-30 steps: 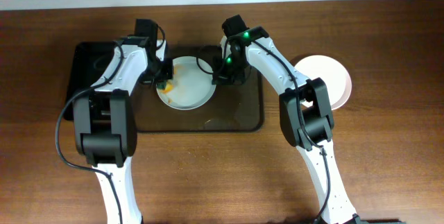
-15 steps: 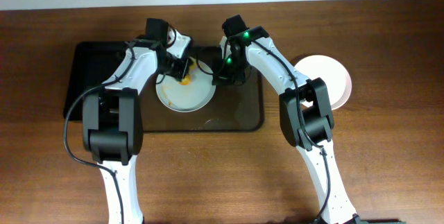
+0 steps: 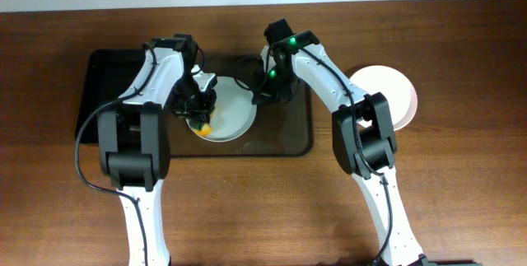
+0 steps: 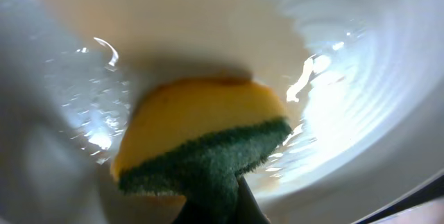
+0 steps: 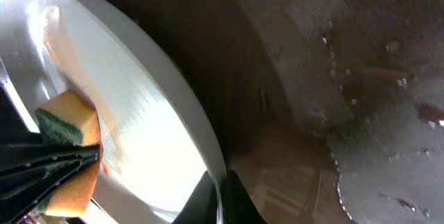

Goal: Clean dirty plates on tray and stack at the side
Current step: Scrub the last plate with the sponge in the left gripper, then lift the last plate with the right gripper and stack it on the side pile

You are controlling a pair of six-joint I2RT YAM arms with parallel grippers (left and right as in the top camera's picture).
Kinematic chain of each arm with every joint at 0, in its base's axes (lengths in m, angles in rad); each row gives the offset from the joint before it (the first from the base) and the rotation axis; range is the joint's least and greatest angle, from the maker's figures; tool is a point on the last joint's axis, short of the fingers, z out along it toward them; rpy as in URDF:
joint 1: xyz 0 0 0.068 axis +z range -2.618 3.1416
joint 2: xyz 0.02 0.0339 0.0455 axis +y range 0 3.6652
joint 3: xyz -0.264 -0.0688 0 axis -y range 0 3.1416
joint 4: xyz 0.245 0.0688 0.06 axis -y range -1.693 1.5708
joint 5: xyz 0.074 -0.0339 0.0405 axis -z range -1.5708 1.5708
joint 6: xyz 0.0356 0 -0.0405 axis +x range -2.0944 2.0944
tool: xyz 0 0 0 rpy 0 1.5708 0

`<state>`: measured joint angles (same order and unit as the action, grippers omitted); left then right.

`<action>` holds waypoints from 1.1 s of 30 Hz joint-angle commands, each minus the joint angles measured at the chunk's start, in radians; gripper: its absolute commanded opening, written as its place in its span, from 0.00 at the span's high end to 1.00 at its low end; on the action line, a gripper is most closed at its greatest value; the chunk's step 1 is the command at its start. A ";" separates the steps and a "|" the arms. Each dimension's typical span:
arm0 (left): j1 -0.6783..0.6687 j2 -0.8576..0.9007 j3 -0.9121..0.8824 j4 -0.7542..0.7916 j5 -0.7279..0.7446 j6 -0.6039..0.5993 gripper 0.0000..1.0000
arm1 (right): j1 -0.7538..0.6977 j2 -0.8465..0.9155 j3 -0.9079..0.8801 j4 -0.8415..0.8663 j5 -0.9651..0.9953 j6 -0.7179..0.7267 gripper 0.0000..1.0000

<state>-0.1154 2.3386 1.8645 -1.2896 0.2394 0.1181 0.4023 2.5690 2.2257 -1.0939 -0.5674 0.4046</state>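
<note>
One white plate [image 3: 230, 111] sits on the dark brown tray [image 3: 288, 138]; it fills the left wrist view [image 4: 361, 99] and shows in the right wrist view [image 5: 139, 113], with faint orange-brown smears. My left gripper [image 3: 204, 116] is shut on a yellow and green sponge [image 4: 201, 134] pressed to the plate's inner surface; the sponge also shows in the right wrist view [image 5: 69, 123]. My right gripper [image 3: 262, 95] is shut on the plate's right rim [image 5: 218, 189], one finger on each side. Another plate [image 3: 387, 95] lies on the table to the right, off the tray.
A black rectangular bin [image 3: 103, 93] lies left of the tray, partly under my left arm. Wet drops and streaks lie on the tray's surface [image 5: 374, 99]. Brown tabletop [image 3: 263, 208] stretches in front.
My left gripper swept the sponge from the plate's far edge toward its near left part. The right gripper kept its hold on the rim; the plate shifted slightly.
</note>
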 commanded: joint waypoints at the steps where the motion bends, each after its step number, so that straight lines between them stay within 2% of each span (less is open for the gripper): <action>1: 0.021 0.036 0.186 -0.016 0.079 0.048 1.00 | -0.011 0.009 -0.005 -0.037 0.029 -0.009 0.96; 5: 0.074 0.036 0.352 -0.010 0.069 0.004 1.00 | -0.015 -0.005 -0.002 -0.044 0.028 -0.044 0.96; 8: 0.121 0.036 0.422 -0.029 0.088 0.000 0.99 | -0.035 -0.094 -0.002 -0.065 0.070 -0.087 0.96; 13: 0.145 0.036 0.422 -0.011 0.086 0.000 1.00 | -0.018 -0.344 -0.002 -0.191 0.514 -0.086 0.96; 16: 0.145 0.036 0.422 -0.005 0.086 0.000 0.99 | 0.003 -0.452 -0.002 -0.245 0.715 -0.074 0.96; 20: 0.145 0.036 0.422 -0.010 0.052 0.000 1.00 | -0.005 -0.544 -0.002 -0.357 0.978 0.008 0.96; 22: 0.145 0.036 0.422 -0.010 0.048 0.000 1.00 | -0.026 -0.581 -0.002 -0.466 1.143 0.116 0.96; 26: 0.144 0.036 0.422 -0.009 0.049 0.000 0.99 | -0.061 -0.586 -0.002 -0.481 1.155 0.132 0.96; 29: 0.142 0.036 0.421 -0.009 0.049 0.000 0.99 | 0.002 -0.586 -0.002 -0.469 1.177 0.125 0.96; 31: 0.142 0.036 0.421 -0.009 0.049 0.000 0.99 | 0.053 -0.585 -0.002 -0.470 1.263 0.137 0.96; 33: 0.142 0.036 0.421 -0.009 0.049 0.000 1.00 | 0.108 -0.585 -0.002 -0.497 1.405 0.212 0.96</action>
<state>0.0284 2.3772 2.2684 -1.2980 0.2928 0.1303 0.4618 2.0109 2.2215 -1.5715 0.6537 0.5392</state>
